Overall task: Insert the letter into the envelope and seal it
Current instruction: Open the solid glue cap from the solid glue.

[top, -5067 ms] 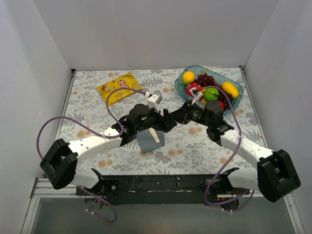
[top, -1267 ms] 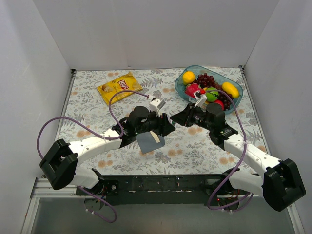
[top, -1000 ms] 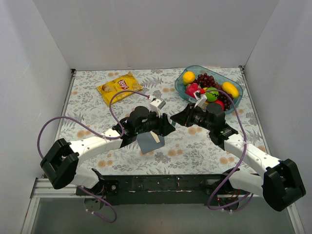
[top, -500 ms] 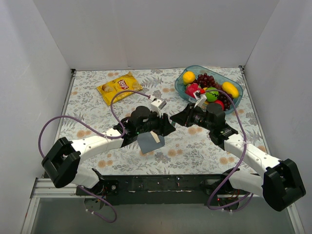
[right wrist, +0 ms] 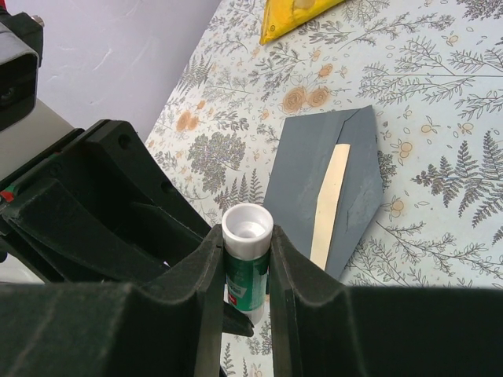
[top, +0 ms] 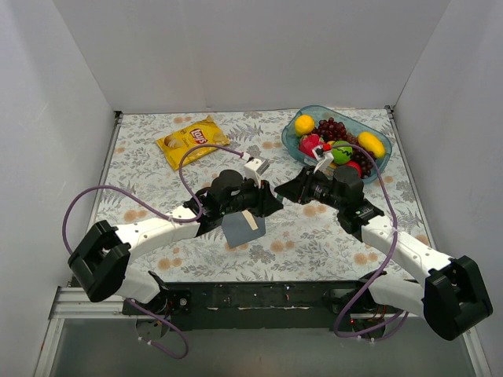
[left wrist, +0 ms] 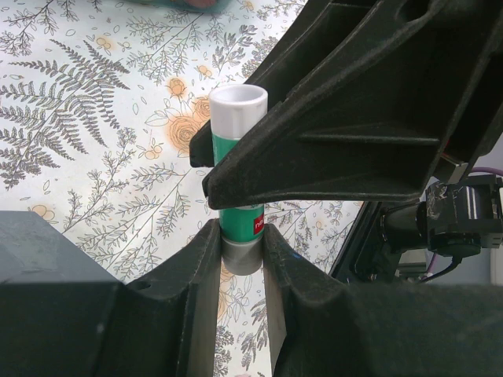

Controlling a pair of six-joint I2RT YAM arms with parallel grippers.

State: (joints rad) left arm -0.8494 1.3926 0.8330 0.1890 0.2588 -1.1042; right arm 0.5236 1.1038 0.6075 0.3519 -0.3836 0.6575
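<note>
The left gripper pinches the grey end of a glue stick. Just below lies the flat grey-blue envelope, a narrow cream strip of letter running far-left to near-right. The right gripper clamps the stick's white end.

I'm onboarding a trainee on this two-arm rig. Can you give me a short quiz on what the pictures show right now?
1. Which thing do the left gripper and the right gripper both have their jaws closed on?
A) a marker pen
B) the glue stick
C) a pair of scissors
2. True or false: the envelope is lifted into the air by the left gripper.
3. Fill in: seen from the robot's side, the fruit bowl sits far back and to the ____.

Key: 1 B. 2 false: it lies flat and neither gripper holds it. 3 right.
</note>
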